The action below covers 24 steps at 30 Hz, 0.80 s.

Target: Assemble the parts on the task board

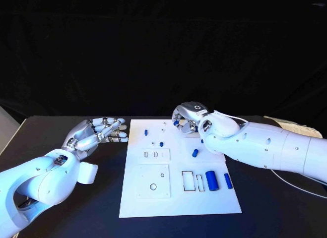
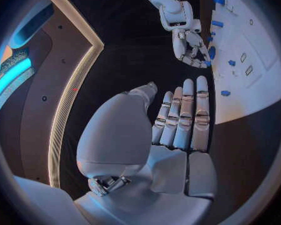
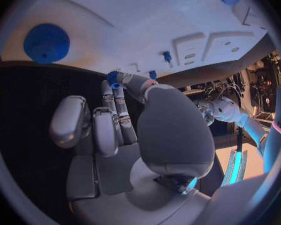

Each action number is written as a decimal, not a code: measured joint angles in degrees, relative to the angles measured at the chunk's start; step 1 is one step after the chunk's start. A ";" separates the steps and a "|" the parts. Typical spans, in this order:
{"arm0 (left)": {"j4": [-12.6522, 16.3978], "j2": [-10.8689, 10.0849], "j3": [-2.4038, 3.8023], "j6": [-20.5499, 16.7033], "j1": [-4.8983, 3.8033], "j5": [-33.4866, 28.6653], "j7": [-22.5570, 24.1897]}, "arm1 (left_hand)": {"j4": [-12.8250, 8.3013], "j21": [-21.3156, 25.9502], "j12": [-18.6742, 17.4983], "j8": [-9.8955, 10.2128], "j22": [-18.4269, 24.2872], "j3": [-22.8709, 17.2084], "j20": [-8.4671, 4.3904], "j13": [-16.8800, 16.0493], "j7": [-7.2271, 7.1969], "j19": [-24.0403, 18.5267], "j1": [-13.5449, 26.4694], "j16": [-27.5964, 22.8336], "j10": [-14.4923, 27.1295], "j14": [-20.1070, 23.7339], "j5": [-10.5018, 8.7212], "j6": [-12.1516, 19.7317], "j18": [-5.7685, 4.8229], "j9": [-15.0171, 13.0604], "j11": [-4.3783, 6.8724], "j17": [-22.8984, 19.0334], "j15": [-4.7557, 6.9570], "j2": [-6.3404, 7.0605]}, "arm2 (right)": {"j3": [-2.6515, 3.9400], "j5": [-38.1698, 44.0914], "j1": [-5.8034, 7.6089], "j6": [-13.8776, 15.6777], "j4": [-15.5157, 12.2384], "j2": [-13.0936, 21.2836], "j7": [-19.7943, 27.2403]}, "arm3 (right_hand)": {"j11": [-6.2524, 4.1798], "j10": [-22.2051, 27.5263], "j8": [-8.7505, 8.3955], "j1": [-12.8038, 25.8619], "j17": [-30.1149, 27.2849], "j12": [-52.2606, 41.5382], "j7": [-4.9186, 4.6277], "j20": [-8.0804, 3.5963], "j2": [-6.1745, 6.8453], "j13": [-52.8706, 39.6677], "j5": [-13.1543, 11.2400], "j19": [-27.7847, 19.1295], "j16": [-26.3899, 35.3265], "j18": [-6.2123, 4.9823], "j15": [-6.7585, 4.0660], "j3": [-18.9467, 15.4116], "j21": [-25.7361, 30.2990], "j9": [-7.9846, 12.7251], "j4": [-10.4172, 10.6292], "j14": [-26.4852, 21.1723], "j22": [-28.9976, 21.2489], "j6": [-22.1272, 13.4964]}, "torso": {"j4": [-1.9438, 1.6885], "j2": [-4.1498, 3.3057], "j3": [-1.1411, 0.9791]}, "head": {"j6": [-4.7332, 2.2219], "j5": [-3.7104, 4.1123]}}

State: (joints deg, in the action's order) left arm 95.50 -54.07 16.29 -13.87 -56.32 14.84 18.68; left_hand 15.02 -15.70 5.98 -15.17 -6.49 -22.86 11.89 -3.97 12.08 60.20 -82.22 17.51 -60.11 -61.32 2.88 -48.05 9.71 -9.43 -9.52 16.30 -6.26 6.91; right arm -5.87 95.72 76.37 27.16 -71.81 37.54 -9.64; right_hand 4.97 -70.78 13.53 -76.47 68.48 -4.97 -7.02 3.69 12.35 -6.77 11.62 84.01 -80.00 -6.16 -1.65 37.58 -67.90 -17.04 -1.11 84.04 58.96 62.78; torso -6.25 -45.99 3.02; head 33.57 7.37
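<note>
Nearest, two blue cylindrical parts lie beside rectangular slots on the flat white task board. Left hand rests just off the board's left edge, fingers extended and empty, apparently on standby. At the far edge, right hand pinches a small blue part at its fingertips, probably for insertion.

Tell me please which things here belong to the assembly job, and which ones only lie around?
For the job: task board, blue parts, right hand pinching a small blue part, left hand.

Only lying around: pale sheet at the table's far right edge.
</note>
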 measured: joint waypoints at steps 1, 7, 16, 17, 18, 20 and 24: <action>0.00 -0.01 0.00 0.01 0.00 0.01 -0.01 | 0.00 0.00 0.00 0.00 0.00 0.00 0.00 0.00 0.00 0.00 0.00 0.00 0.00 0.00 0.00 0.00 0.00 0.00 0.00 0.00 0.00 0.00 | 0.02 0.11 0.02 0.78 0.23 -0.51 -0.34 | 0.00 0.00 0.00 0.00 0.00 0.01 0.00 0.00 0.00 0.00 0.00 0.00 0.00 0.00 0.00 0.00 0.00 0.00 0.00 0.00 0.00 0.00 | 0.00 -0.04 0.00 | -0.04 0.03; 0.04 -0.05 0.00 0.06 0.02 0.03 -0.03 | 0.00 0.00 0.00 0.00 0.00 0.00 0.00 0.00 0.00 0.00 0.00 0.00 0.00 0.00 0.00 0.00 0.00 0.00 0.00 0.08 0.00 0.00 | 0.07 0.40 0.14 3.27 2.57 -3.39 -1.57 | 0.00 0.00 0.00 0.00 0.00 0.05 0.00 0.00 0.00 0.00 -0.01 0.00 0.00 0.00 0.00 0.00 0.00 -0.08 0.00 0.00 0.00 0.00 | -0.14 -0.18 0.07 | -0.18 0.21; 0.24 -0.04 0.00 0.15 0.02 0.09 -0.07 | 0.00 0.00 0.00 0.00 0.00 0.00 0.00 0.00 0.00 0.00 0.00 0.00 0.00 0.00 0.00 0.00 -0.01 0.00 0.00 0.08 0.00 0.00 | -0.10 1.01 0.13 4.49 7.07 -7.10 -2.23 | 0.00 0.00 -0.01 0.00 -0.01 0.24 0.00 0.01 0.00 0.00 -0.02 0.00 0.00 0.00 0.00 -0.15 0.00 -0.23 -0.17 0.00 -0.01 0.00 | -0.36 -0.40 0.20 | -0.18 0.26; 0.31 -0.10 0.00 0.18 0.02 0.11 -0.08 | 0.00 0.00 0.00 0.00 0.00 0.00 0.00 0.00 0.00 0.00 0.00 0.00 0.00 0.00 0.00 0.00 0.00 0.00 0.00 0.08 0.00 0.00 | -0.17 1.27 0.11 4.55 7.44 -7.37 -2.24 | 0.00 0.00 -0.01 0.00 -0.01 0.24 0.00 0.01 0.00 0.00 -0.04 0.00 0.00 0.00 0.00 -0.15 0.00 -0.23 -0.17 0.00 -0.01 0.00 | -0.41 -0.41 0.19 | -0.14 0.23; 0.37 -0.16 0.00 0.20 0.02 0.12 -0.08 | 0.00 0.00 0.00 0.00 0.00 0.00 0.00 0.00 0.00 0.00 0.00 0.00 0.00 0.00 0.00 0.00 -0.01 0.00 0.00 0.07 0.00 0.00 | -0.22 1.46 0.10 4.58 7.69 -7.56 -2.24 | 0.00 0.00 -0.01 0.00 -0.01 0.26 0.00 0.01 0.00 0.00 -0.10 0.00 0.00 -0.01 0.01 -0.14 0.00 -0.23 -0.18 0.00 -0.01 -0.01 | -0.44 -0.43 0.23 | -0.09 0.23; 0.42 -0.36 0.00 0.24 0.02 0.15 -0.09 | 0.00 0.00 0.00 0.00 0.00 0.00 0.00 0.00 0.00 0.00 0.00 0.00 0.00 0.00 0.00 0.00 0.00 0.00 0.00 0.07 0.00 0.00 | -0.28 1.95 0.08 4.60 8.11 -7.93 -2.25 | 0.00 0.00 -0.01 0.00 -0.02 0.45 0.00 0.01 0.00 0.00 -0.13 0.00 0.00 -0.01 0.01 0.16 0.00 -0.29 -0.48 0.00 0.08 -0.01 | -0.48 -0.48 0.26 | -0.04 0.27; 0.44 -0.60 0.01 0.28 0.02 0.21 -0.10 | -0.18 0.00 -0.21 0.00 0.00 -0.17 0.00 0.00 0.00 0.00 0.00 0.00 0.00 0.00 0.00 0.00 0.00 0.00 0.00 0.14 0.00 0.00 | -0.49 2.93 0.08 4.57 8.75 -8.46 -2.26 | 0.00 0.00 -0.01 0.00 0.00 0.60 -0.15 0.01 0.00 0.00 -0.18 0.00 0.00 -0.01 0.01 0.24 0.00 -0.37 -0.56 0.00 0.18 -0.16 | -0.56 -0.58 0.37 | 0.01 0.40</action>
State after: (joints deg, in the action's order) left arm 95.94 -54.68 16.29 -13.60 -56.30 15.05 18.58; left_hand 14.84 -15.70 5.77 -15.17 -6.49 -23.03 11.89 -3.97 12.08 60.20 -82.22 17.51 -60.11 -61.32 2.88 -48.05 9.71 -9.43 -9.52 16.45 -6.26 6.91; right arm -6.35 98.65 76.44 31.73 -63.07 29.08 -11.90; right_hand 4.96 -70.78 13.52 -76.48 68.48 -4.36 -7.18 3.70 12.35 -6.77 11.44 84.01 -80.00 -6.17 -1.64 37.81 -67.90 -17.41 -1.68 84.03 59.13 62.62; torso -6.81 -46.57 3.39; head 33.58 7.77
